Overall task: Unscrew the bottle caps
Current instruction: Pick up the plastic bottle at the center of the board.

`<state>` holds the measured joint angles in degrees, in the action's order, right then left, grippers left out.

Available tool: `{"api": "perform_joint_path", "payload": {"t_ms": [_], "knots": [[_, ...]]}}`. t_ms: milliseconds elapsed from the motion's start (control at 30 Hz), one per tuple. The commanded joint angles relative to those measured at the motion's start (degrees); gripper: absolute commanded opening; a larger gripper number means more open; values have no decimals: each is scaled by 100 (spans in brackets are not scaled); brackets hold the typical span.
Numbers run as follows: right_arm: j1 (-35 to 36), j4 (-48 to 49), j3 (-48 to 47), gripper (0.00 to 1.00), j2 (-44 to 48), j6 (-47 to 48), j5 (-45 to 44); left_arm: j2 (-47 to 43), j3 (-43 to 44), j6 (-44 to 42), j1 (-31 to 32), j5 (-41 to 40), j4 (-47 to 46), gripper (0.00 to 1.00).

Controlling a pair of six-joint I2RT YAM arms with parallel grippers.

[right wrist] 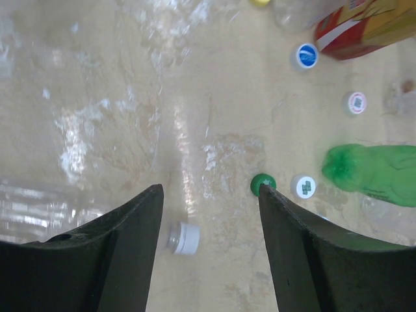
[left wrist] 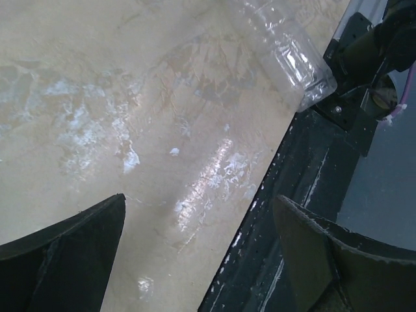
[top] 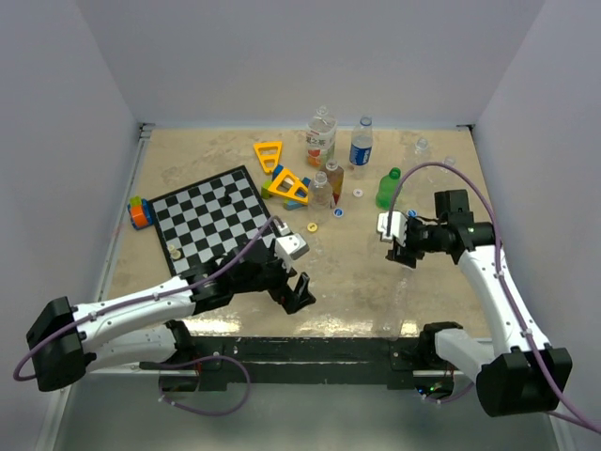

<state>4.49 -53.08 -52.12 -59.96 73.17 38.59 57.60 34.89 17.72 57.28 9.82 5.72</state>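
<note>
Left gripper [left wrist: 198, 211]: fingers spread, nothing between them, over bare tabletop [left wrist: 97, 97]. It sits low centre in the overhead frame, just right of the chessboard [top: 211, 221].

Clear bottle [left wrist: 286, 52]: on its side, upper right of the left wrist frame. One end is close to the table's front edge, beside the black arm mount [left wrist: 364, 58]. It is apart from the left fingers and not gripped.

Right gripper [right wrist: 209, 195]: fingers also spread and empty. The white cap [right wrist: 184, 238] shows low in the gap, nearer the left finger. It looks seated on a neck, with a clear body running off to the lower left. I read this as the same lying bottle, and as the step in hand.

Loose green cap [right wrist: 262, 184]: on the table, at the edge of the right finger. Green bottle [right wrist: 377, 172]: further right, well clear of the fingers.

How to do it well:
- The left gripper takes the bottle body first, across its width and mid-body. A clear thin wall will probably flex, so squeeze firmly without crushing.
- Lift or tilt the neck off the table so the right fingers can straddle the cap.
- Line the right wrist's roll axis up with the bottle's axis before closing.
- Pinch the cap only, not the collar ring.
- Risks: the bottle spins with the cap if the left grip is weak, and the green cap gets knocked on approach.
</note>
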Motion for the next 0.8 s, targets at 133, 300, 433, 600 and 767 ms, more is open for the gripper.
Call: {"api": "perform_joint_path", "payload": {"t_ms": [133, 300, 433, 600, 767], "knots": [[17, 1756, -132, 66, 424, -2235, 834, 681, 773, 750, 398, -33, -61, 99], [-89, 1915, -114, 67, 407, -2245, 1151, 884, 791, 1067, 583, -24, -325, 98], [-133, 2064, -62, 68, 520, -2377, 1142, 1182, 914, 1146, 697, -16, -431, 98], [-220, 2319, 17, 69, 688, -2649, 1028, 1525, 1151, 1120, 864, -59, -449, 98], [-361, 2592, 105, 70, 811, -2983, 896, 1850, 1493, 1050, 1057, -209, -282, 98]]}}
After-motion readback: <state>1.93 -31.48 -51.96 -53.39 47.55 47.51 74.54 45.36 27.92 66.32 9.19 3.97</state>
